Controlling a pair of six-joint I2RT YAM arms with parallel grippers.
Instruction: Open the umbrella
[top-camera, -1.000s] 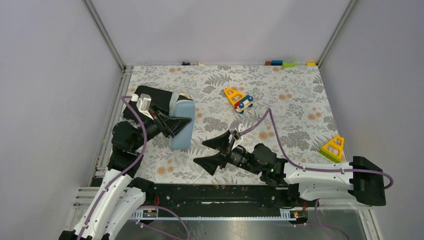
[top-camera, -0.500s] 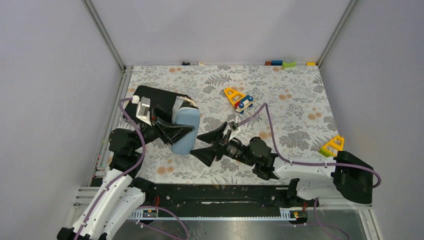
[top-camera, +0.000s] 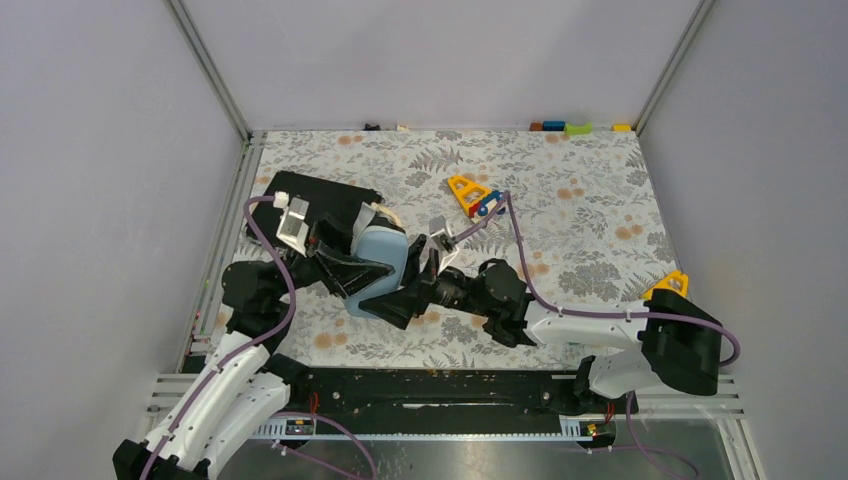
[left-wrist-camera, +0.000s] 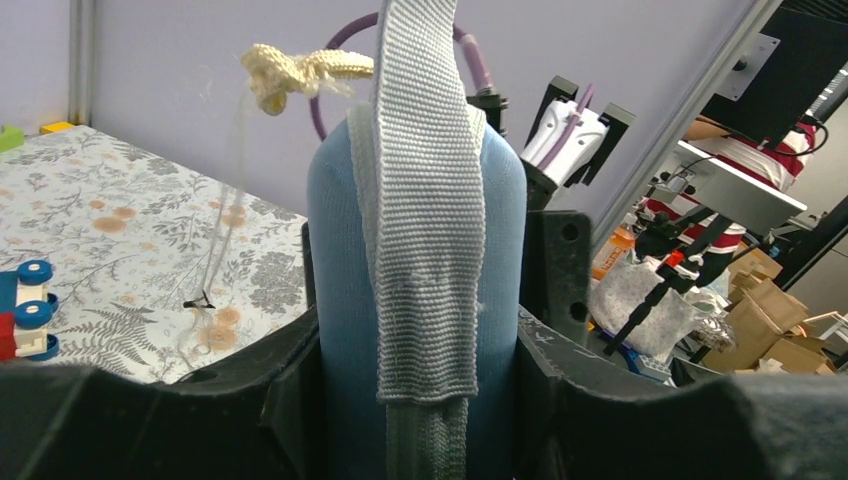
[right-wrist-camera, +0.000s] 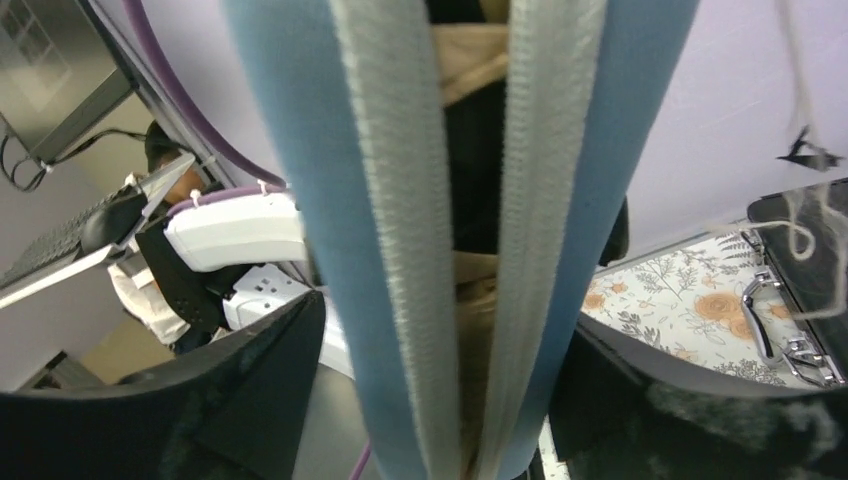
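Jaws: left gripper (left-wrist-camera: 420, 395) half-shut on blue sleeve (top-camera: 381, 248); right gripper (right-wrist-camera: 440, 385), wide, had swung in astride it, closing to take it over from left likely next.

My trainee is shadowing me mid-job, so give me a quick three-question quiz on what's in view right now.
1. True or false: the left pincer is clamped on the blue sleeve.
2. In the right wrist view, what peeps from the sleeve's open end? A) peach-tan umbrella fabric B) a red ball C) a spoon
3. Which pincer straddles that open end?

Key: 1 true; 2 A; 3 the right pincer.
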